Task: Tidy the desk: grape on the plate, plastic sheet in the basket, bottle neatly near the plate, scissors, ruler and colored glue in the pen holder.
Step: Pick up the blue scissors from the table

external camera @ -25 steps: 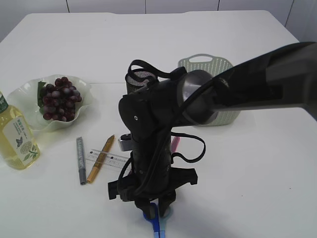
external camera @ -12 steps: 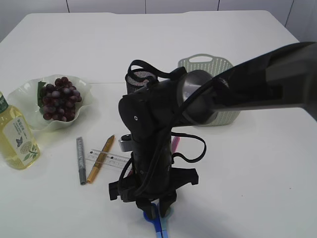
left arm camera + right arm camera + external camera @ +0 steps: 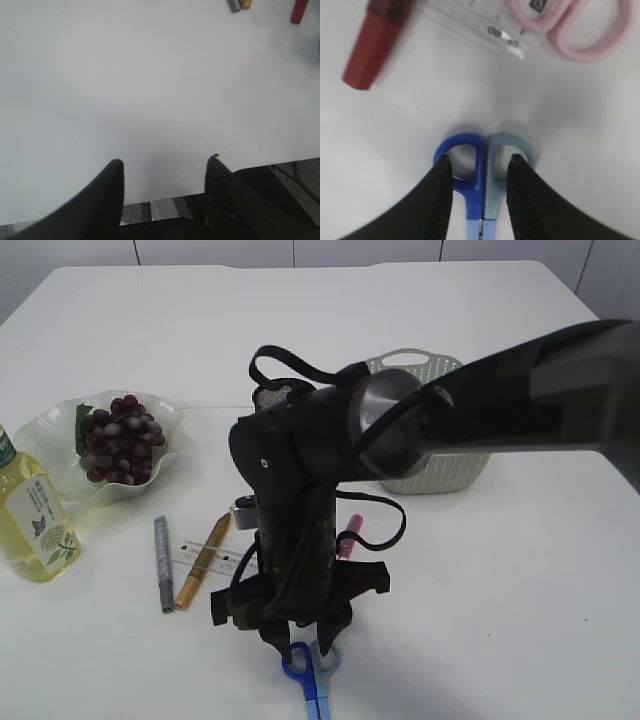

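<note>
So the right gripper (image 3: 479,170) is down over the blue-handled scissors (image 3: 481,170) lying flat on the white bench (image 3: 480,590) near the front edge. Its jaws stand a bit apart, one finger at each of the two finger loops, and I can't tell if they're actually pressing on the handles or just straddling them. Just past the scissors there's a clear plastic ruler (image 3: 475,25), a dark red glue tube (image 3: 372,45) and a pair of pink-handled scissors (image 3: 570,27).

The left gripper (image 3: 165,172) is partly open with nothing between its fingers, hanging over bare bench at the edge.

Off to the left, the bunch of dark purple grapes (image 3: 120,438) sits on the wavy clear plate (image 3: 55,430), with the yellow-liquid bottle (image 3: 32,515) just beside it. A grey glue pen (image 3: 161,562) and a gold glue pen (image 3: 203,560) lie below the plate. The black mesh pen holder (image 3: 272,400) and pale green plastic basket (image 3: 440,465) stand behind the arm.
</note>
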`<move>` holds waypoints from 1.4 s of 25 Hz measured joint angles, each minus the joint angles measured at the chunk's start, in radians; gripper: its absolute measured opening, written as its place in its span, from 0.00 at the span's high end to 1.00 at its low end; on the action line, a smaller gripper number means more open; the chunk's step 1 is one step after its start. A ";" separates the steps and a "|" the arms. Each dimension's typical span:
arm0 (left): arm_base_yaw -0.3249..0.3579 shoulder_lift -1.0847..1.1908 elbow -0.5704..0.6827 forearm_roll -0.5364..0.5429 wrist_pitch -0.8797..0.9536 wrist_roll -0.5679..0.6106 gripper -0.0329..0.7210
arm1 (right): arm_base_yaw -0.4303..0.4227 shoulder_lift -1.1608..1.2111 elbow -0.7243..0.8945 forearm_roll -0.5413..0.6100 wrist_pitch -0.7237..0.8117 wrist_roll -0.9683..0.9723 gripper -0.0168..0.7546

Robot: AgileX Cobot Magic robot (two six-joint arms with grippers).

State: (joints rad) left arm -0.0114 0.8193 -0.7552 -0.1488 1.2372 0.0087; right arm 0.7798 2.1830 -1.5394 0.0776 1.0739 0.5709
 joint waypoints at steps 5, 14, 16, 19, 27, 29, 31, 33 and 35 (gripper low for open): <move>0.000 0.000 0.000 0.000 0.000 0.000 0.45 | 0.001 0.000 -0.085 -0.007 0.033 0.000 0.62; 0.000 0.000 0.000 0.000 0.000 0.000 0.45 | 0.001 0.000 -0.102 -0.009 0.127 0.000 0.62; 0.000 0.000 0.000 0.000 0.000 0.000 0.45 | 0.001 0.000 -0.102 -0.007 0.127 0.000 0.62; 0.000 0.000 0.000 0.000 0.000 0.000 0.45 | 0.001 0.000 -0.102 0.014 0.129 0.000 0.62; 0.000 0.000 0.000 0.000 0.000 -0.009 0.45 | 0.024 0.000 -0.102 0.026 0.131 -0.038 0.62; 0.000 0.000 0.000 0.000 0.000 -0.009 0.45 | 0.046 0.000 -0.102 0.014 0.131 -0.045 0.62; 0.000 0.000 0.000 0.000 0.000 -0.009 0.45 | 0.065 0.000 -0.102 0.005 0.131 -0.052 0.62; 0.000 0.000 0.000 0.000 0.000 -0.009 0.45 | 0.076 0.000 -0.102 0.000 0.131 -0.053 0.66; 0.000 0.000 0.000 0.000 0.000 -0.009 0.45 | 0.081 0.000 -0.102 -0.001 0.131 -0.062 0.69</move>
State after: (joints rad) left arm -0.0114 0.8193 -0.7552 -0.1488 1.2372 0.0000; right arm 0.8605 2.1830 -1.6417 0.0763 1.2052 0.5089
